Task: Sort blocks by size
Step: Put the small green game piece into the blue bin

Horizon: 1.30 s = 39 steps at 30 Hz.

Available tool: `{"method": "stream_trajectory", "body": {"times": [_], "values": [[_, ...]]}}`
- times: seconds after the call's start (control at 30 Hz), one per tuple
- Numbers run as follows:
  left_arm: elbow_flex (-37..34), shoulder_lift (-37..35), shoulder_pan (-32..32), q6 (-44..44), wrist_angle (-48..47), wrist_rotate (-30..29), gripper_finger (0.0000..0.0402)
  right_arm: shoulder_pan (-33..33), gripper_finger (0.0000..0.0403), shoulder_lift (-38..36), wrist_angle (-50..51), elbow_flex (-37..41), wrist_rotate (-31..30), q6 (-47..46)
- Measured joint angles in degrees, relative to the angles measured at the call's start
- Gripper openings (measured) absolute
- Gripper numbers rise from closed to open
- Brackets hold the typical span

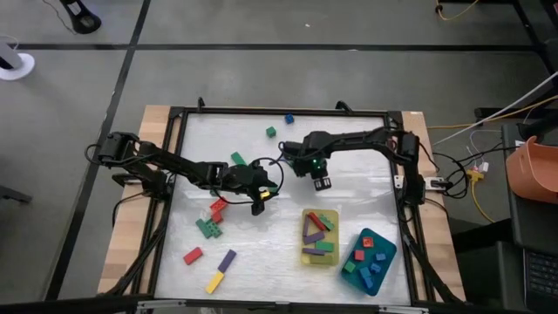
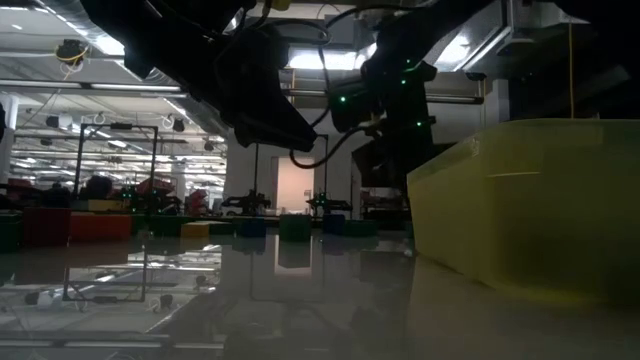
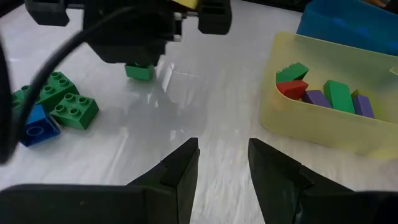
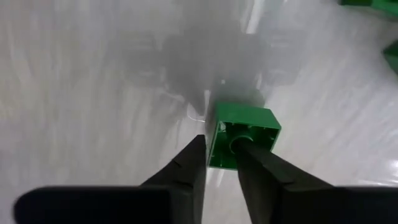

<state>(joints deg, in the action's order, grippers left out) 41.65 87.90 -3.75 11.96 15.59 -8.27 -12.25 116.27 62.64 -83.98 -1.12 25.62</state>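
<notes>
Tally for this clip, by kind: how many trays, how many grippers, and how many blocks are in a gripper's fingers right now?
Trays: 2, the yellow tray and the teal tray
Grippers: 2, the left gripper open and empty, and the right gripper
Blocks gripped: 0
Total: 4

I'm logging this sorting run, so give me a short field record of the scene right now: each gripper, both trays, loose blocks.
right gripper: part open, empty, at a small green block
left gripper: open, empty, over bare table
yellow tray: holds longer blocks
teal tray: holds small blocks
loose blocks: scattered on the table's left half and far edge
</notes>
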Motion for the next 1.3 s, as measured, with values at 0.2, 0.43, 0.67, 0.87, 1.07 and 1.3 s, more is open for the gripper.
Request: {"method": "stream_trajectory", "body": {"times": [0.2, 0.43, 0.67, 0.87, 1.07, 1.3], "values": [[0.0, 0.0, 0.0, 0.0, 0.0, 0.0, 0.0129, 2.4, 0.015, 0.2, -0.1, 0.1, -8.5, -1.2], [0.0, 0.0, 0.0, 0.0, 0.0, 0.0, 0.0129, 3.8, 0.0181, 0.2, 2.6, -0.7, -10.8, -1.4], [0.0, 0.0, 0.0, 0.0, 0.0, 0.0, 0.0129, 3.7, 0.0181, 0.2, 5.1, -3.7, -6.8, -1.8], [0.0, 0.0, 0.0, 0.0, 0.0, 0.0, 0.0129, 3.7, 0.0182, 0.2, 9.3, -7.6, -6.7, -3.0], [0.0, 0.0, 0.0, -0.4, 0.0, 0.0, 0.0129, 3.7, 0.0182, -0.5, 18.7, -14.2, 3.3, -7.3], [0.0, 0.0, 0.0, 2.4, 0.0, 0.0, 0.0129, 6.1, 0.0182, -6.5, 20.4, -15.3, 11.3, -13.9]]}}
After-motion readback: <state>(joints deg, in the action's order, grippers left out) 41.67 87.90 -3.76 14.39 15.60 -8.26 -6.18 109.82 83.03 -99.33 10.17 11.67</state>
